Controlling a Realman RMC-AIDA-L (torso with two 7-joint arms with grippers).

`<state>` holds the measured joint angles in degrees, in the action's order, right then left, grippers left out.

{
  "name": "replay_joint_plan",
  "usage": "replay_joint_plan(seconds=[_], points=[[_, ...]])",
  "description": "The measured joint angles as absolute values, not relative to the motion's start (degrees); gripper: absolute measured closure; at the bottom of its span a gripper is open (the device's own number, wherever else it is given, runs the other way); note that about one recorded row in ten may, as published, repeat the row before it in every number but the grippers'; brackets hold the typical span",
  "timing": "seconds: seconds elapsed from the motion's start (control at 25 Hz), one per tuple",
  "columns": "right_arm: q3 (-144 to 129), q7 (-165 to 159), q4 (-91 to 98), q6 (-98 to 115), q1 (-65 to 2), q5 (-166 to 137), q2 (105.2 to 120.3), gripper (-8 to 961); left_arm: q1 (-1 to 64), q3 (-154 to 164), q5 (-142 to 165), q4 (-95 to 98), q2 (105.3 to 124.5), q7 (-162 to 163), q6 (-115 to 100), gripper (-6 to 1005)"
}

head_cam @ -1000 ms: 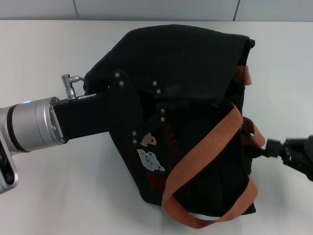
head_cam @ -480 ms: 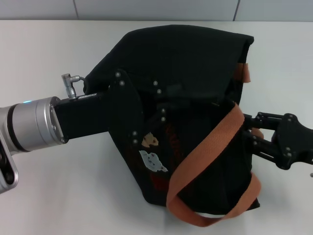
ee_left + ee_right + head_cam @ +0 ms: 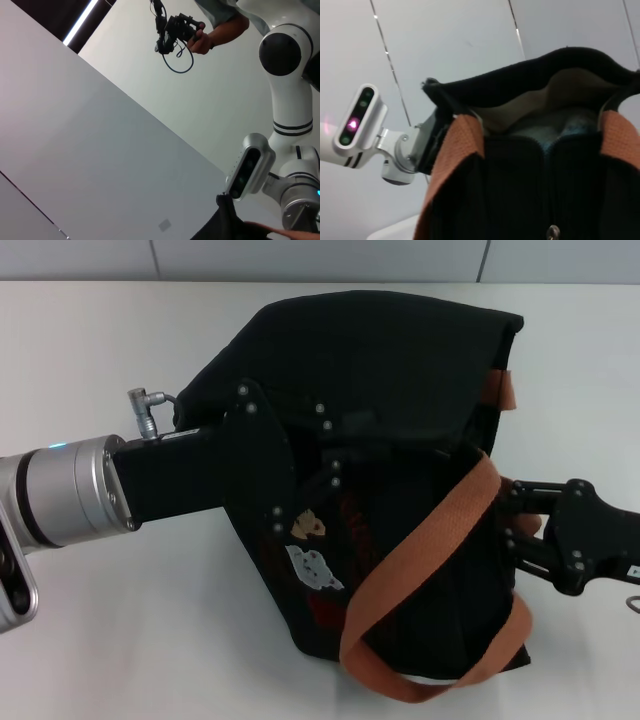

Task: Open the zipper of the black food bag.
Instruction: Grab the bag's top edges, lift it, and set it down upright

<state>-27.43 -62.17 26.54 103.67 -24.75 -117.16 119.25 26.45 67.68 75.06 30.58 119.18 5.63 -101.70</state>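
Note:
The black food bag (image 3: 390,370) lies on its side on the white table, its bear and white animal patches (image 3: 310,545) facing up and an orange-brown handle (image 3: 420,560) looped across it. My left gripper (image 3: 335,455) presses onto the bag's left part, dark against the fabric. My right gripper (image 3: 508,512) is open at the bag's right end, one finger above and one below a strap. In the right wrist view the zipper (image 3: 546,185) runs down the bag's end, with its silver pull tab (image 3: 552,232) low and tan lining (image 3: 570,95) showing above.
The white table (image 3: 120,640) spreads on all sides of the bag. The left wrist view faces upward at a wall, the robot's body (image 3: 287,100) and a person's hand (image 3: 210,37) holding a device.
My right gripper came in from the far right to the bag's end and spread its fingers. The bag's lower right corner shifted slightly. The left arm stayed put.

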Motion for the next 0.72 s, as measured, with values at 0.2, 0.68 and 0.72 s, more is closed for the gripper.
replay_joint_plan(seconds=[0.2,0.68,0.72], points=[[-27.1,-62.2,26.0,102.0,-25.7,-116.9,119.46,660,26.5,67.8,75.1,30.6,119.18,5.6,-101.7,889],[-27.6,-62.5,26.5,102.8,-26.0,-117.0,119.16,950,26.5,67.8,75.1,30.8,119.18,5.6,-102.0,887],[-27.7,-62.5,26.7,103.0,-25.8,-117.1,119.13,951,26.5,67.8,75.0,30.8,119.18,5.6,-102.0,886]])
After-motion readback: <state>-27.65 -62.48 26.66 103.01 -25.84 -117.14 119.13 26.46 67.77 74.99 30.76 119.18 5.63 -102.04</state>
